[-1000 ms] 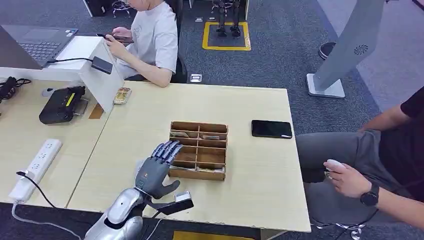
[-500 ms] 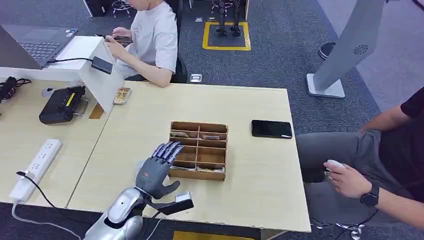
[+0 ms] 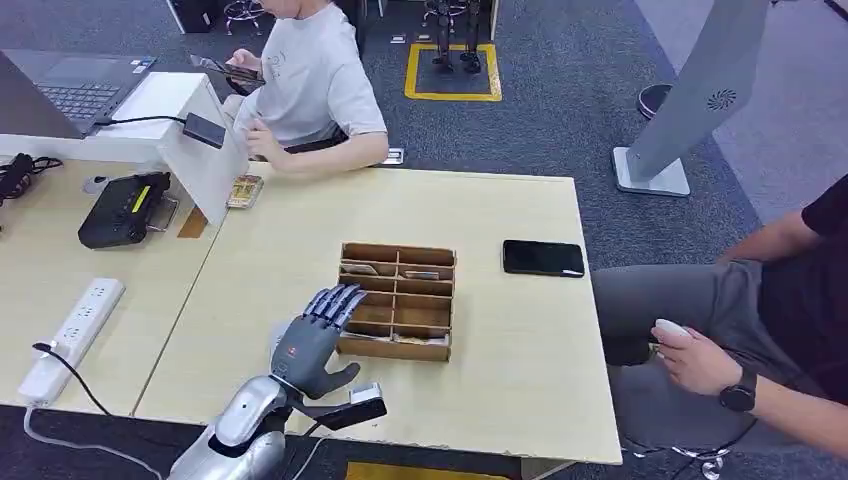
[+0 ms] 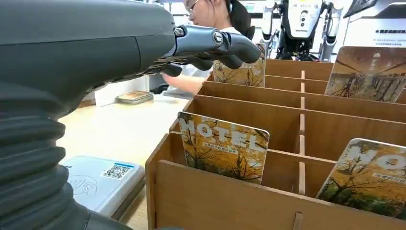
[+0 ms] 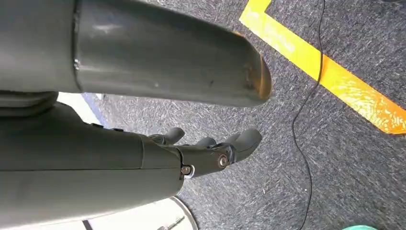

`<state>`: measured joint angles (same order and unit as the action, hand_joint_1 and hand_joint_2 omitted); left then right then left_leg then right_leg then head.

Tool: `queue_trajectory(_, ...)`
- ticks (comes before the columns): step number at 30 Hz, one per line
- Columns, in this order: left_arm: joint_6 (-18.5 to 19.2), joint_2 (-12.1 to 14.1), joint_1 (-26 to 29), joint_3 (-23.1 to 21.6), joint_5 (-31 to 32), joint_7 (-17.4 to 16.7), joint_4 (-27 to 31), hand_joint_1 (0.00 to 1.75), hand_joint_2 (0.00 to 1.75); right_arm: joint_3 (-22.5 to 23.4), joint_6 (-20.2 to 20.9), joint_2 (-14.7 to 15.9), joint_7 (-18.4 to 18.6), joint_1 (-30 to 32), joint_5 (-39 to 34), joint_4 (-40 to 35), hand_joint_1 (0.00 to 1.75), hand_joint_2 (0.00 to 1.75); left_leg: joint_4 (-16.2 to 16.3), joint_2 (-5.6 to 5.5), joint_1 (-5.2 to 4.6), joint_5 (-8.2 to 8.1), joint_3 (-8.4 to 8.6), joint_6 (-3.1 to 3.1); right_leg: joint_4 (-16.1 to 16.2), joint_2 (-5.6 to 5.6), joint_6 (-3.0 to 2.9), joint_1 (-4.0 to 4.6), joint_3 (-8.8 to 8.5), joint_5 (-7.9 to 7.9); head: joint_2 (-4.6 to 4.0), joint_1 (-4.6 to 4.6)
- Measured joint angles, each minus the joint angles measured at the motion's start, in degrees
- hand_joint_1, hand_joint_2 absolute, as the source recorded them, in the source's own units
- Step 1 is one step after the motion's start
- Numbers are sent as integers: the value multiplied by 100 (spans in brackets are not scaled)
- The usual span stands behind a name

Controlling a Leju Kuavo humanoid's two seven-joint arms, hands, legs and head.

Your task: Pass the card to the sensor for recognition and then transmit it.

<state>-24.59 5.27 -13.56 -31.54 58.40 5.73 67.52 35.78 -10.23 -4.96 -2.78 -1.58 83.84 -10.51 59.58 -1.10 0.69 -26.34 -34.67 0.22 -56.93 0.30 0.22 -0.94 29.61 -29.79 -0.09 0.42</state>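
Fingers of the left hand (image 3: 312, 336) reach over the near-left corner of the wooden card box (image 3: 396, 300), spread apart and holding nothing. Cards stand upright in several slots; the nearest card (image 4: 223, 145) leans in the corner slot just below the fingertips. I would lower the hand straight into that slot and pinch the card's top edge, keeping clear of the thin dividers. The white sensor pad (image 4: 101, 180) seems to lie just left of the box. Open tabletop (image 3: 505, 352) lies to the box's right. The right hand (image 5: 210, 148) hangs over the floor, open and empty.
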Motion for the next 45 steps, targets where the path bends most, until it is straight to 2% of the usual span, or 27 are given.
queue_trajectory(2, -2, 0, 0, 0, -35, 33, 0, 0, 175, 0, 0, 0, 4, 0, 0, 0, 0, 0, 0, 0, 0, 0, 0, 0, 0, 0, 0, 0, 0, 0, 2, -2)
queue_trajectory(3, -2, 0, 1, 0, -59, 44, 0, 7, 175, 0, 0, 0, 7, 0, 0, 0, 0, 0, 0, 0, 0, 0, 0, 0, 0, 0, 0, 0, 0, 0, 2, -2)
queue_trajectory(4, -2, -2, 1, -2, -77, 46, -2, 171, 175, -2, -2, 0, 4, 0, 0, 2, 0, 0, 0, 0, 0, 0, 0, 0, 0, 0, 0, 0, 0, 0, 0, -2)
queue_trajectory(9, 129, -46, 2, -2, -225, 118, -17, 175, 175, -2, -2, 0, 7, 0, 0, 0, 0, 0, 0, 0, 0, 0, -1, 0, 0, 0, 0, 0, 0, 0, 0, 0)
queue_trajectory(21, 155, -68, -4, 0, -551, 254, -26, 175, 175, -7, -4, 0, 7, 0, 0, 2, 0, 0, 0, 1, 0, 0, 0, 0, -1, 0, 0, 1, -1, 0, 0, -2)
queue_trajectory(45, 153, -81, -4, 35, -592, 273, -28, 175, 175, -7, -4, 0, 20, 0, 0, 2, 0, 0, 0, 0, 0, 0, 0, 0, -1, -1, 0, 1, -1, 0, 2, -2)
